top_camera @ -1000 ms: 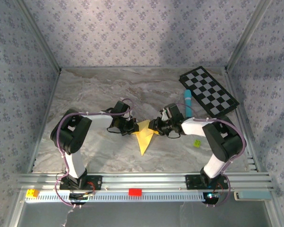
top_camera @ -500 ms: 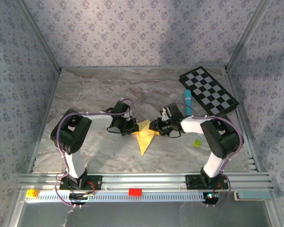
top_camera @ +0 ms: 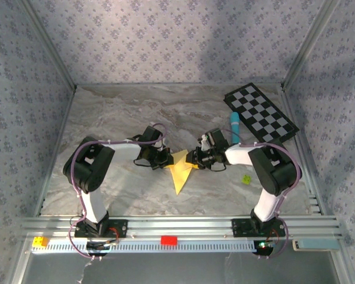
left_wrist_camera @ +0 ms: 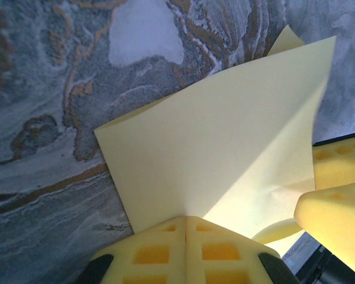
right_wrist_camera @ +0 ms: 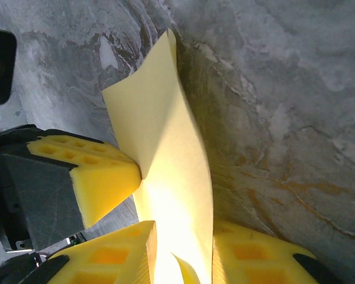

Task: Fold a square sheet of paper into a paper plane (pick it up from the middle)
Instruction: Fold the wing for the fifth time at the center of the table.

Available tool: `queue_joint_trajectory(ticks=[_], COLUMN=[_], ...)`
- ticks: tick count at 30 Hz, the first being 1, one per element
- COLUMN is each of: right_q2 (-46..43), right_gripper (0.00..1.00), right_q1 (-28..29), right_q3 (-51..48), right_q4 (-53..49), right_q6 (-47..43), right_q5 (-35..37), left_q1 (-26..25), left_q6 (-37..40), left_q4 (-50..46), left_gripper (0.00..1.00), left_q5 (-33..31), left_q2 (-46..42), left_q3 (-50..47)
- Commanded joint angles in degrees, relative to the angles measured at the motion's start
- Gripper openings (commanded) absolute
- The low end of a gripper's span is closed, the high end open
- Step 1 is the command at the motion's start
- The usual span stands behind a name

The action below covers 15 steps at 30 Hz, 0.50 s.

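- Top view: soft, even overhead light. The marble bench [top_camera: 124, 112] reads clearly, with a dim band on the far wall [top_camera: 225, 53] and faint shadows beneath the arms.
- Left wrist view: the square sheet of paper [left_wrist_camera: 225, 136] is brightly lit, a soft diagonal shade crossing it; the near fingers [left_wrist_camera: 160, 254] look blurred.
- Right wrist view: the paper is almost blown out nearest the camera, and a dark shadow lies on the bench along its right edge.

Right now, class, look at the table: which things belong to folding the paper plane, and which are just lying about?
Part of the job:
- yellow sheet of paper, already creased
- left claw, shut on the sheet
- right claw, fingers either side of the sheet

Just lying about:
- checkered board
- light-blue marker
- small yellow-green object
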Motion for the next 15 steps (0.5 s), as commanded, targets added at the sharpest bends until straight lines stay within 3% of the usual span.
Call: queue_joint_trajectory(ticks=[1,7,15], right_q2=[0.94,0.82,2.24], right_gripper=[0.28,0.27,0.17], right_q1=[-0.56,-0.97,-1.0], right_q3=[1.43,1.19,1.81], right_q4=[-1.02,-1.05,-1.24], right_q6=[-2.21,-2.81,-3.62], right_q5=[-2.66,-3.27,-4.51], left_q1=[-0.22,-0.17,-0.2], left_q6=[0.64,0.67,0.7], left_q4=[-3.12,-3.12,-3.03], left_gripper=[0.02,0.02,0.02], left_q5=[-0.73,-0.8,-0.72], left_q2=[0.68,0.43,-0.14], left_q3=[0.73,0.79,0.99])
